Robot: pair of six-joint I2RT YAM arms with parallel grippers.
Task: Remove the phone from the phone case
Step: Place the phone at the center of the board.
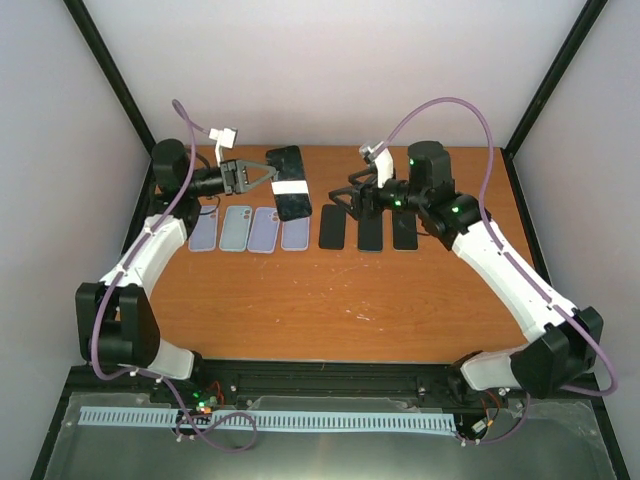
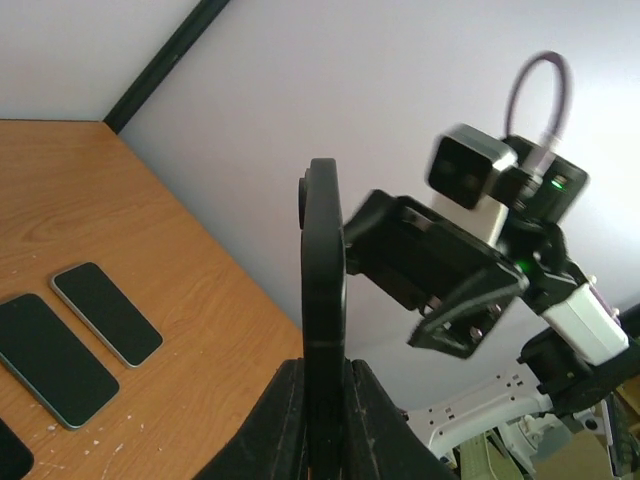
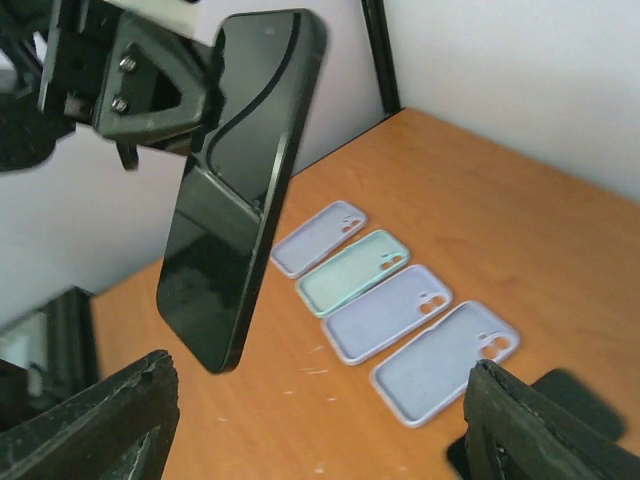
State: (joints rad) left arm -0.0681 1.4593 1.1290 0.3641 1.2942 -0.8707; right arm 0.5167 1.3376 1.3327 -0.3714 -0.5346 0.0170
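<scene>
- The left gripper is clamped on the black phone, holding it off the table just left of the middle.
- Four pale phone cases lie in a row just near of it.
- Three dark phones lie right of the cases.
- The right gripper hovers over these, fingers spread wide and holding nothing.

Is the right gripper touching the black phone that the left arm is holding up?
Apart. The top view shows a strip of table between the open right gripper and the black phone, which the left gripper clamps.
</scene>
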